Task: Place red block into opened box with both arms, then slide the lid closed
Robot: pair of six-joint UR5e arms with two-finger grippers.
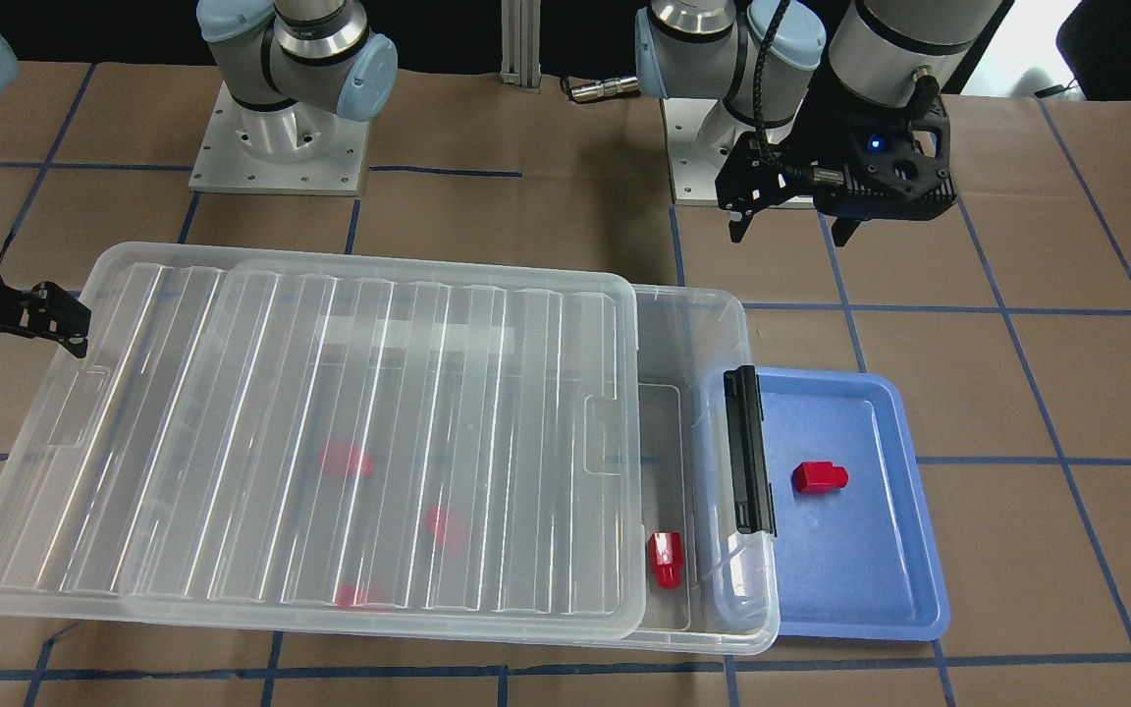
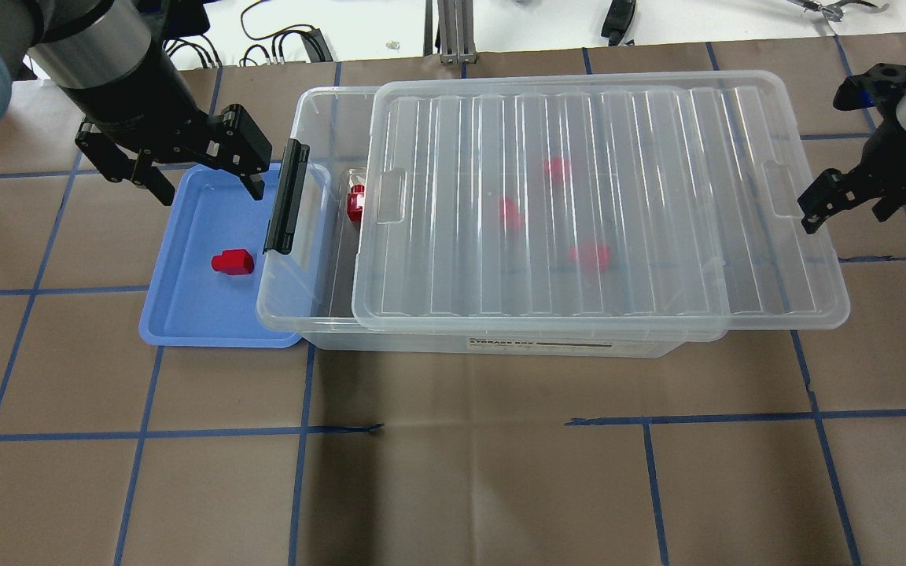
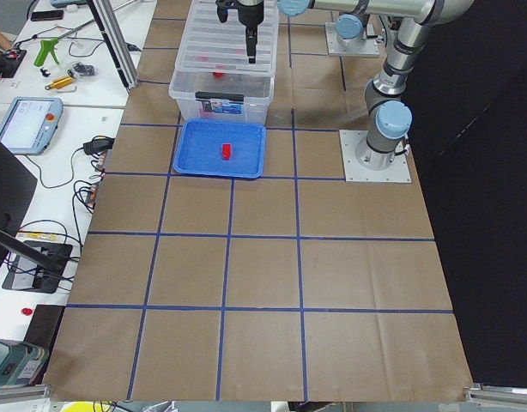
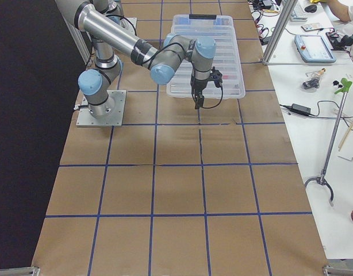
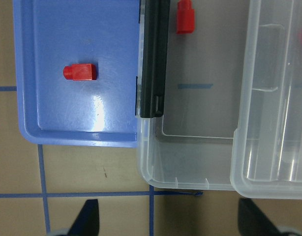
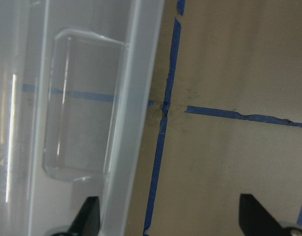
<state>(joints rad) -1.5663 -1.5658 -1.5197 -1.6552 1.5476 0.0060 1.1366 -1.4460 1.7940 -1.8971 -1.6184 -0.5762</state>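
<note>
My left gripper (image 2: 209, 191) hangs over the far rim of the shallow blue plastic tray (image 2: 185, 318). Its two black fingers are spread wide with nothing between them. The small bright red plastic block (image 2: 233, 262) lies in the middle of that tray, its stub pointing away from the large shallow clear plastic box (image 2: 288, 306).

The tray sits close against the box's short end. Between the block and the inside of the box stand the end wall and the black latch bar (image 2: 286, 196) that runs along its rim.

The large ribbed translucent lid (image 2: 602, 204) rests on top of the box, shifted toward my right arm's side. It overhangs that end and leaves only a narrow strip open by the latch. In that strip a second red block (image 2: 355, 204) lies on the box floor. Three more red blocks (image 2: 589, 255) show blurred through the lid.

My right gripper (image 2: 846, 214) is at the lid's overhanging short end, near its small rectangular tab recess (image 2: 775, 189), with fingers apart and empty. My right wrist view shows the lid's edge running just inside one finger. Whether it touches I cannot tell.

A white label strip (image 2: 500, 342) on the box's long side facing my base reads "STORAGE BOX"; the print beside it is too fine to read.

Everything stands on brown paper (image 2: 453, 472) marked with a blue tape grid. Beside the table is a bench with a handheld screen unit (image 3: 27, 120), cables and tools.
</note>
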